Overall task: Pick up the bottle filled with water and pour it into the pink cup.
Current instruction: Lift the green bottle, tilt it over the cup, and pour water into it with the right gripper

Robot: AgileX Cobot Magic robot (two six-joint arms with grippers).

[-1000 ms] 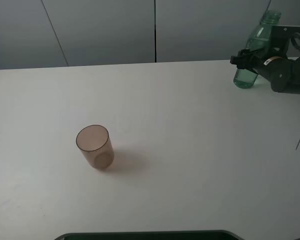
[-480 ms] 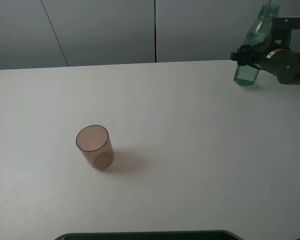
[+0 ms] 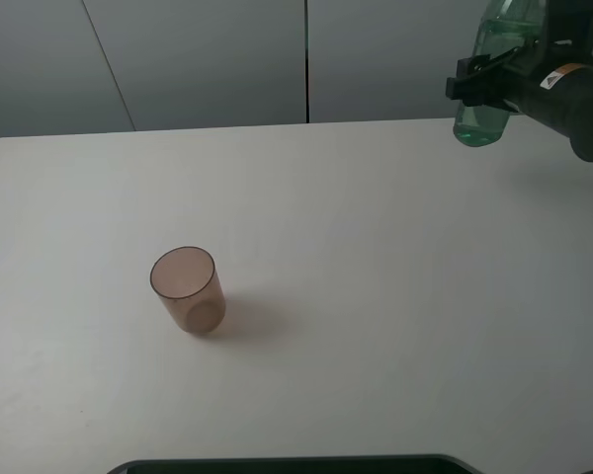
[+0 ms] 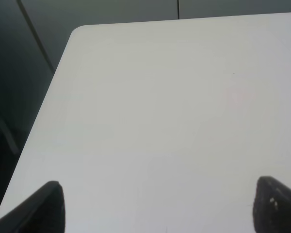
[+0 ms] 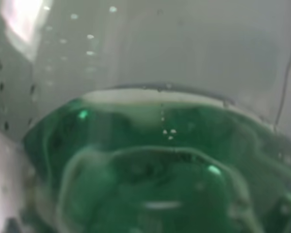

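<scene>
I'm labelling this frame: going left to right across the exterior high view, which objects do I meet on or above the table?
pink cup → bottle. The right gripper overlaps the bottle it holds, so it gets no separate place.

Far right and in the air, tipped slightly off vertical: a slim transparent green bottle [image 3: 472, 123], top cut off by the picture's edge, with a water line and small bubbles showing through its wall up close. Well apart from it, left of centre and nearer the front: the pink cup [image 3: 188, 289], small, translucent, brownish, upright, slightly tapered, dark-rimmed, mouth open upward.
</scene>
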